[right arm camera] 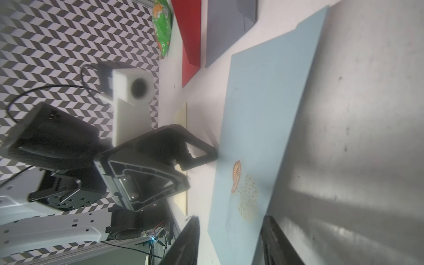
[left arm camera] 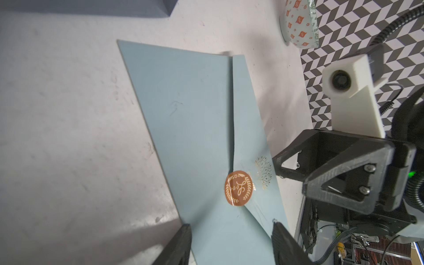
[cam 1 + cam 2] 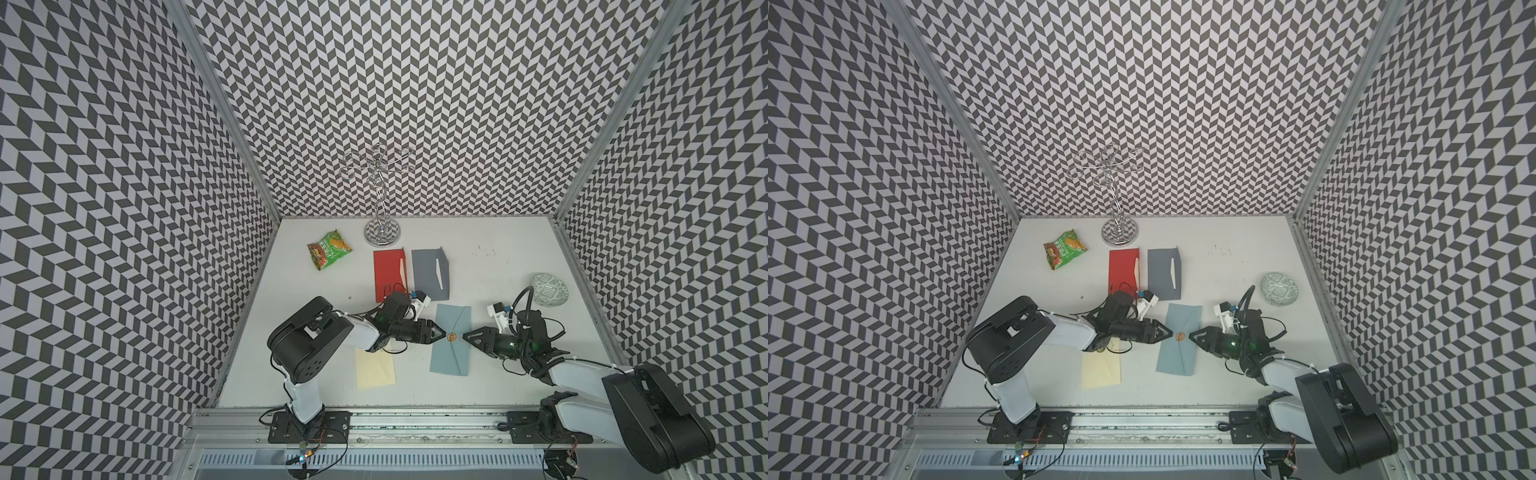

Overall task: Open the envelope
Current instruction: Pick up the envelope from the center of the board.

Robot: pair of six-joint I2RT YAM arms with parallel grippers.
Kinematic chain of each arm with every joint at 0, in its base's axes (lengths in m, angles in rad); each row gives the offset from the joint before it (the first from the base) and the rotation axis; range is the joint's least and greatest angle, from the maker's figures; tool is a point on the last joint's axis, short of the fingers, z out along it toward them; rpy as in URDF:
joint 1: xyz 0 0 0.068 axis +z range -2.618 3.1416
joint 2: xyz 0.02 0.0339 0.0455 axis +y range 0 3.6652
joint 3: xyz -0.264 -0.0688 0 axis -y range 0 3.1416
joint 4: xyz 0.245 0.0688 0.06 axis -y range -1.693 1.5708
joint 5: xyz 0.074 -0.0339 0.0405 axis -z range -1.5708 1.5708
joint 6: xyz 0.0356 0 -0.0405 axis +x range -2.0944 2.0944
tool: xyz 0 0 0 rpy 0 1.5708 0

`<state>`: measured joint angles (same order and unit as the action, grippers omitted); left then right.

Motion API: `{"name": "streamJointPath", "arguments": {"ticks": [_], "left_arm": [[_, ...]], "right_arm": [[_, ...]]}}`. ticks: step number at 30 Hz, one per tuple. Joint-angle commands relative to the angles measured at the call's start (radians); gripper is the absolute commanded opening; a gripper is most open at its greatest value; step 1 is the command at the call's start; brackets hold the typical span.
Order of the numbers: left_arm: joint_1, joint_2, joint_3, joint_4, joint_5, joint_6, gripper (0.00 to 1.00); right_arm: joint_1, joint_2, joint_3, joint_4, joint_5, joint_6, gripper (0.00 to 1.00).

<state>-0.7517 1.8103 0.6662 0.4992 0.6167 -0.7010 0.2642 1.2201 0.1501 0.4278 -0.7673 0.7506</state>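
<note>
Blue envelope [image 2: 195,119] off-frame at one end; cream envelope [image 3: 374,370] partly under left arm [image 3: 361,332]

The pale blue envelope [image 3: 451,353] lies flat mid-desk [image 3: 498,257], long side running near to far, flap side up. Its triangular flap [image 2: 247,119] points left, sealed by a round copper sticker [image 3: 451,337]; the flap's far edge seems slightly lifted

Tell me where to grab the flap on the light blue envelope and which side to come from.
Grip the triangular flap by its free slanted edge beside the orange seal sticker. Probably come from the left gripper's side: the flap's tip points that way, its fold runs along the opposite long edge, and the slanted edge looks slightly raised off the light blue envelope.
</note>
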Motion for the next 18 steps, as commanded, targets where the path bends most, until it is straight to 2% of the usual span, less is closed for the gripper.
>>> {"name": "streamJointPath", "arguments": {"ticks": [1, 18], "left_arm": [[-0.018, 0.036, 0.015, -0.011, 0.025, 0.007, 0.59], [-0.015, 0.02, 0.013, -0.022, 0.024, 0.015, 0.59]], "right_arm": [[0.005, -0.009, -0.003, 0.139, -0.067, 0.034, 0.46], [0.002, 0.077, 0.006, 0.17, -0.088, 0.041, 0.44]]}}
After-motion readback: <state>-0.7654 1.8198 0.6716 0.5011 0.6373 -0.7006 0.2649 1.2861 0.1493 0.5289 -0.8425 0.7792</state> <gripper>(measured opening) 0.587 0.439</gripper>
